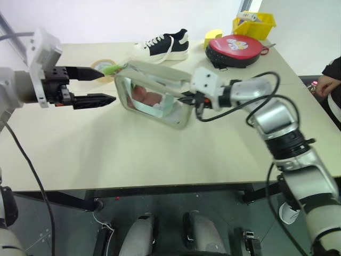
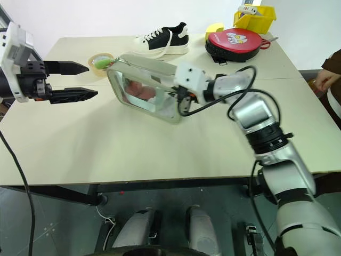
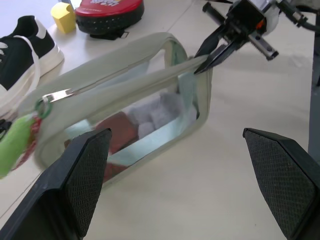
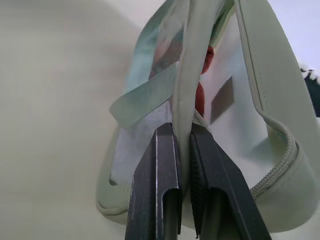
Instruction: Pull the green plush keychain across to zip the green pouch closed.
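1. Sage-green pouch (image 1: 154, 98) lies mid-surface (image 1: 106, 154), window facing the robot.
2. Right hand (image 4: 184, 145) is clenched on the pouch's strap (image 3: 125, 82) at its 3 o'clock end, likely anchoring it.
3. Left hand (image 1: 104, 85) is released, jaws wide, at 9 o'clock.
4. Green plush keychain (image 3: 15, 142) hangs at that end, ungrasped.

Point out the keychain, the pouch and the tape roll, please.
keychain (image 3: 15, 142), left wrist view, on the lime plush body.
pouch (image 1: 160, 109), left eye view, on the clear window.
tape roll (image 2: 97, 60), right eye view, on its rim.
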You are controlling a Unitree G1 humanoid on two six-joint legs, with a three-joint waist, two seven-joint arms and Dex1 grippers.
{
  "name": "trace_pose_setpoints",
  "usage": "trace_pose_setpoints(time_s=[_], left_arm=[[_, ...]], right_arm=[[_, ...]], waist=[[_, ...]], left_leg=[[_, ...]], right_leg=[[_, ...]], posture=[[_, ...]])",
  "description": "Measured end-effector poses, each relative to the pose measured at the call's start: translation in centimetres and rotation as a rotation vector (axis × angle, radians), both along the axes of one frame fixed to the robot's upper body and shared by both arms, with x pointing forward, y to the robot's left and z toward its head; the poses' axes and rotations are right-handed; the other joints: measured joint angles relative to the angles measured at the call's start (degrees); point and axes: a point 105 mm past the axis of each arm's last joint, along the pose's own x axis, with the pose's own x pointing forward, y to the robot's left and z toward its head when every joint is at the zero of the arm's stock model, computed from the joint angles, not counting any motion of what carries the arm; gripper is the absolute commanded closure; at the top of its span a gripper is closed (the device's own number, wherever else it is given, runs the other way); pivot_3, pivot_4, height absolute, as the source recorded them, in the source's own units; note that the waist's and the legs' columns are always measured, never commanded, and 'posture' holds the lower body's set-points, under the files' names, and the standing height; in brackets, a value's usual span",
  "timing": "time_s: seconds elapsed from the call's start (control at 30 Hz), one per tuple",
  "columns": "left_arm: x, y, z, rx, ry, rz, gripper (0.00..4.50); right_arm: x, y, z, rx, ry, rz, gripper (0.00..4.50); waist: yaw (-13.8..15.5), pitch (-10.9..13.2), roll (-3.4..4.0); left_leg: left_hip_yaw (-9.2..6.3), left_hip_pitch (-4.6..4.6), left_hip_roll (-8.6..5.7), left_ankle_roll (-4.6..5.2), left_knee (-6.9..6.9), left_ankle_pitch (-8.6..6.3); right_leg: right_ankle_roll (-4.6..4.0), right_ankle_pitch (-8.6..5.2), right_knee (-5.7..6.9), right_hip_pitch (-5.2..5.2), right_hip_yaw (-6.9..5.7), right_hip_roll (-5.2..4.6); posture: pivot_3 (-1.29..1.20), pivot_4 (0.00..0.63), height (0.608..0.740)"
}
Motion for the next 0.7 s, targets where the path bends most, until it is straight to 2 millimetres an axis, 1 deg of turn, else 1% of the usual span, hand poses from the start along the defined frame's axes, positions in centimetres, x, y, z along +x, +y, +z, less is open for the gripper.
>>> trace_pose_setpoints(time_s=[0.03,0.1,0.2,0.27,0.33,0.43,0.5,0.53,0.57,0.7], left_arm=[[0.0,0.0,0.0,-0.002,-0.001,0.002,0.0],[0.1,-0.1,0.0,-0.005,-0.009,-0.002,0.0],[0.3,-0.3,-0.2,-0.016,-0.011,-0.008,0.0],[0.4,-0.4,-0.3,-0.021,-0.006,-0.009,0.0],[0.5,-0.4,-0.5,-0.02,0.002,-0.011,0.0],[0.6,-0.6,-0.7,-0.018,0.01,-0.016,0.0],[0.7,-0.7,-0.8,-0.015,0.013,-0.019,0.0],[0.7,-0.8,-0.9,-0.013,0.013,-0.022,0.0],[0.7,-0.8,-0.9,-0.012,0.013,-0.023,0.0],[0.7,-0.8,-0.9,-0.013,0.012,-0.02,0.0]], right_arm=[[0.3,-1.0,0.3,-0.013,-0.004,-0.007,4.49],[0.9,-2.4,0.5,-0.017,-0.007,-0.023,4.49],[2.1,-4.3,-0.4,-0.063,-0.029,-0.052,4.49],[2.5,-5.1,-0.7,-0.081,-0.034,-0.059,4.49],[3.0,-5.6,-0.5,-0.103,-0.06,-0.06,4.49],[3.4,-6.1,-0.4,-0.089,-0.058,-0.071,3.29],[3.5,-6.2,-0.9,-0.074,-0.033,-0.077,2.3],[3.5,-6.2,-1.0,-0.069,-0.024,-0.078,1.71],[3.5,-6.2,-1.0,-0.063,-0.015,-0.08,1.33],[3.1,-6.0,-0.2,-0.026,0.018,-0.069,1.33]], waist=[[-0.1,0.0,0.0],[-0.2,0.0,0.0],[-0.3,0.0,0.0],[-0.3,0.0,0.02],[-0.3,0.0,0.02],[-0.1,0.0,0.02],[-0.2,0.0,0.02],[-0.2,0.0,0.03],[-0.3,0.0,0.04],[-0.3,0.0,0.04]], left_leg=[[0.01,0.0,0.0,0.0,-0.01,0.0],[0.01,0.01,0.01,0.0,-0.03,0.0],[0.01,0.03,0.01,-0.08,-0.03,0.04],[0.03,0.03,0.01,-0.16,-0.03,0.09],[0.03,0.03,0.01,-0.26,-0.03,0.15],[0.02,0.03,0.01,-0.27,-0.02,0.15],[0.02,0.03,0.01,-0.3,-0.02,0.17],[0.02,0.03,0.01,-0.31,-0.03,0.18],[0.02,0.03,0.01,-0.32,-0.03,0.18],[0.02,0.03,0.01,-0.35,-0.04,0.2]], right_leg=[[0.0,0.0,0.0,-0.01,0.0,0.0],[0.0,0.0,0.01,-0.01,0.0,0.01],[0.0,0.0,0.02,-0.01,0.01,0.01],[0.0,0.0,0.01,-0.01,0.01,0.0],[0.0,0.0,0.01,0.0,0.01,0.0],[0.0,0.0,0.0,0.02,0.01,0.0],[0.0,0.0,0.01,0.01,0.02,0.0],[0.0,0.0,0.01,0.0,0.02,-0.01],[0.0,0.0,0.01,-0.01,0.02,0.0],[0.0,0.0,0.01,-0.01,0.02,0.0]], posture=[[0.0,0.15,0.74],[0.0,0.15,0.74],[0.0,0.15,0.74],[0.0,0.15,0.74],[0.0,0.15,0.74],[0.0,0.15,0.74],[0.0,0.15,0.74],[0.0,0.15,0.74],[0.0,0.15,0.74],[0.0,0.15,0.74]])
